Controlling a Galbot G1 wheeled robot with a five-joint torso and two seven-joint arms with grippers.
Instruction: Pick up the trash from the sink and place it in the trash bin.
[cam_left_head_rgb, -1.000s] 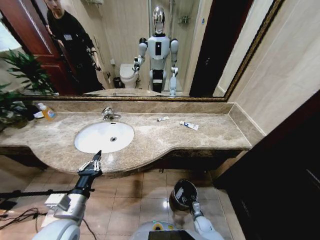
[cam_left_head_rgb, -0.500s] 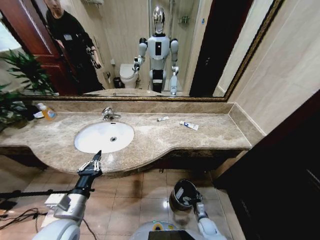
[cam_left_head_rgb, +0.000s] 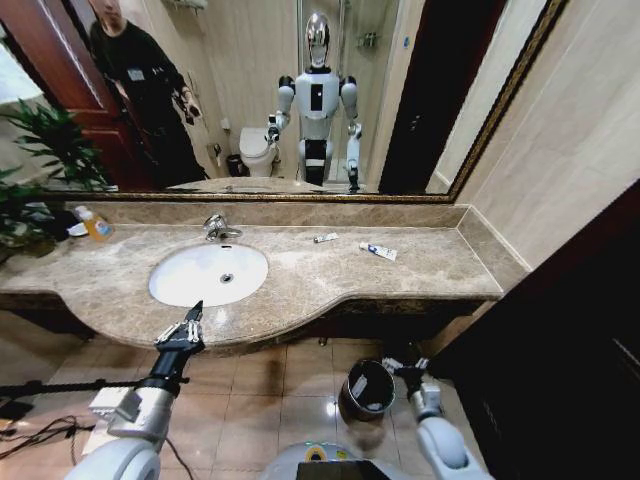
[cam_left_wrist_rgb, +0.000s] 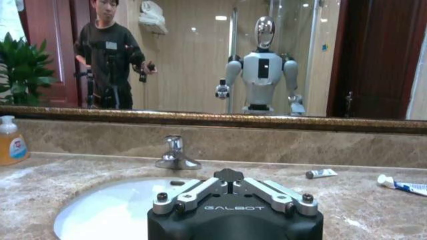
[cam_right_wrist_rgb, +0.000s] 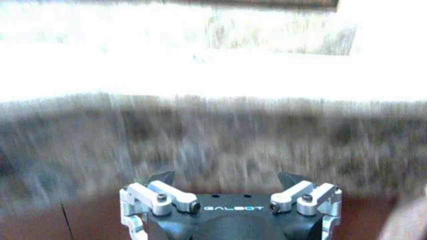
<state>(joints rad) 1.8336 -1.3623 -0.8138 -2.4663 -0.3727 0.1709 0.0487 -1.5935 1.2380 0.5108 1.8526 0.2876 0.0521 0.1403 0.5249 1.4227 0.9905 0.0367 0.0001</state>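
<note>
The white oval sink lies in the marble counter, and its basin looks bare. A small white tube and a white-and-blue toothpaste tube lie on the counter to the sink's right. They also show in the left wrist view as the small tube and the toothpaste tube. The dark trash bin stands on the floor below the counter with a white piece inside. My right gripper hangs open and empty just right of the bin's rim. My left gripper is shut, at the counter's front edge before the sink.
A chrome faucet stands behind the basin. An orange soap bottle and a potted plant are at the counter's far left. A mirror runs along the back wall. Tiled floor lies open around the bin.
My right gripper has risen from over the bin's mouth and moved to the right, beside its rim. The left arm has not moved.
</note>
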